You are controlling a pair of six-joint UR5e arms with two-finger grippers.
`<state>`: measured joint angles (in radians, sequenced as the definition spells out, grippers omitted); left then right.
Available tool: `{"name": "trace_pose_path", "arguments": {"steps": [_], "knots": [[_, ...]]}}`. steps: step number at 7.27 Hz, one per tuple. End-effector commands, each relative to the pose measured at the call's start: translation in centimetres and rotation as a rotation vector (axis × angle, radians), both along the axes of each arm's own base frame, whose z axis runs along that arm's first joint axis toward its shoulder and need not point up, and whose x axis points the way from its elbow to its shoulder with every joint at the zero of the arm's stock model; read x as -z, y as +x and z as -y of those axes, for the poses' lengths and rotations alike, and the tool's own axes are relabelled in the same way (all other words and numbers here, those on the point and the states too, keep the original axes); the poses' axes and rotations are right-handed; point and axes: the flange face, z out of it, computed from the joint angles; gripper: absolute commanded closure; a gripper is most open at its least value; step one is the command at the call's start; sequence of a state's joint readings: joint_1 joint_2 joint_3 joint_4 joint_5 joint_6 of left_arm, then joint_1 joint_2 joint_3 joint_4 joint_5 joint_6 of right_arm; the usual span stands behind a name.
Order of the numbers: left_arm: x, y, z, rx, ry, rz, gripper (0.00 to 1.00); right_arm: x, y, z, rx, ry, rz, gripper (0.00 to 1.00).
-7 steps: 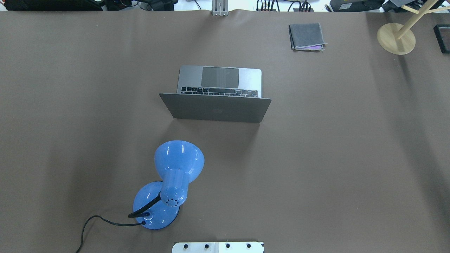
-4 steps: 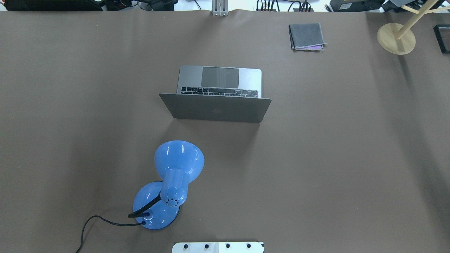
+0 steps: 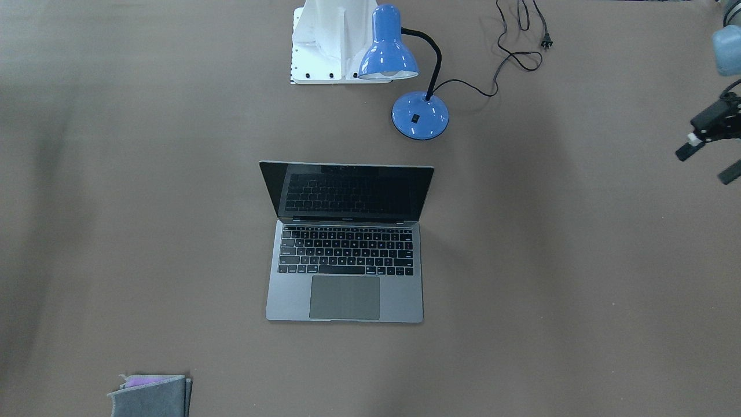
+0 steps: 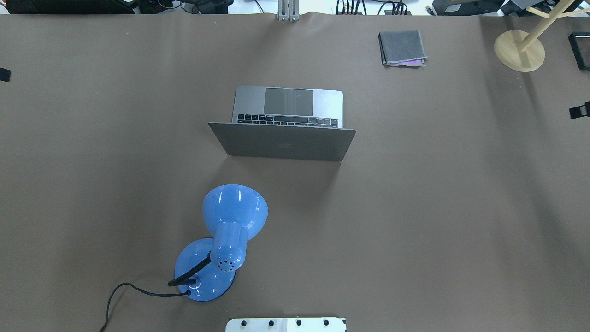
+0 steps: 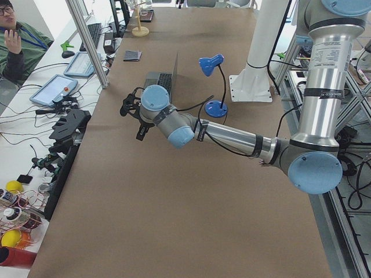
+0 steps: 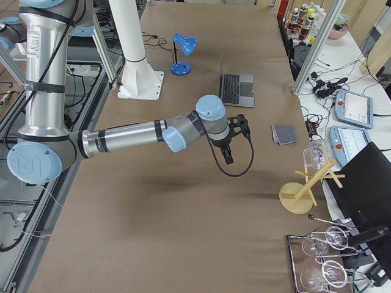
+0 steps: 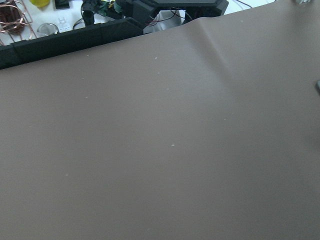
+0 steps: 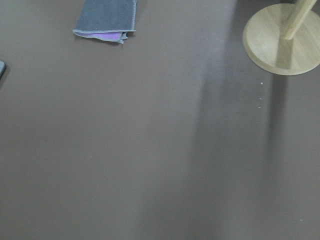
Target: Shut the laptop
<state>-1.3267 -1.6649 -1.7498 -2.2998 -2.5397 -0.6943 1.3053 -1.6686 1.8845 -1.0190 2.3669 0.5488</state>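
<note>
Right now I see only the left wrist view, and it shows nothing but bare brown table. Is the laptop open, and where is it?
Observer: Open. The laptop sits at the middle of the table, lid raised, its back toward the robot.
Operator: Where is my left gripper?
Observer: The left gripper hovers near the table's left end, far from the laptop, fingers apart.
Operator: Is anything near the lid?
Observer: A blue lamp stands between the robot's base and the lid.
</note>
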Motion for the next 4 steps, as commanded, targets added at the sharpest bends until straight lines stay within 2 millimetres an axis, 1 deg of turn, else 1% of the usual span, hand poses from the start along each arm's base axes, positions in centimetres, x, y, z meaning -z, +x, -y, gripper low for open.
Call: {"name": "trace_pose_path", "arguments": {"steps": [1, 2, 3, 4], "knots": [[4.7, 6.8, -2.1, -0.067, -0.079, -0.115, 0.11, 5.7, -6.1, -2.3, -0.039, -0.133, 0.179, 0.13], [6.5, 8.9, -3.4, -0.096, -0.115, -0.149, 0.26, 8.9, -8.3, -4.2, -0.035, -0.211, 0.241, 0.35], [7.9, 10.5, -4.2, -0.114, -0.153, -0.194, 0.50, 11.1, -10.1, -5.8, -0.032, -0.298, 0.289, 0.67], [9.2, 13.4, -5.6, -0.159, -0.201, -0.242, 0.95, 12.5, -11.2, -6.9, -0.014, -0.327, 0.312, 0.98]]}}
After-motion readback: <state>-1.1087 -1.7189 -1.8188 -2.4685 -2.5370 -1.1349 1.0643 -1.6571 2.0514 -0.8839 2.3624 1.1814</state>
